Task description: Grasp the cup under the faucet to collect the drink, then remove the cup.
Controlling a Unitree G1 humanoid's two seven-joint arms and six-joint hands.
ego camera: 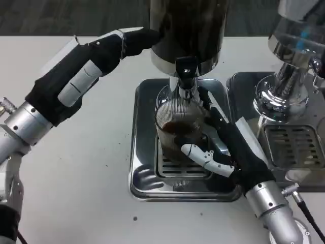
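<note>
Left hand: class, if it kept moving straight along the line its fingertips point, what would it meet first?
Probably the dark drink dispenser. The left hand points right, its fingertips near the dispenser's side. Depth is unclear, so they might pass in front.

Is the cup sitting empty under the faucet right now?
No, the cup under the faucet already has dark drink in its bottom, with the right robot hand wrapped around it.

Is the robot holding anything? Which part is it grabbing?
Yes. Its right hand grips the clear ribbed glass cup around its side, under the black faucet. The left hand touches the dark drink dispenser tank.
</note>
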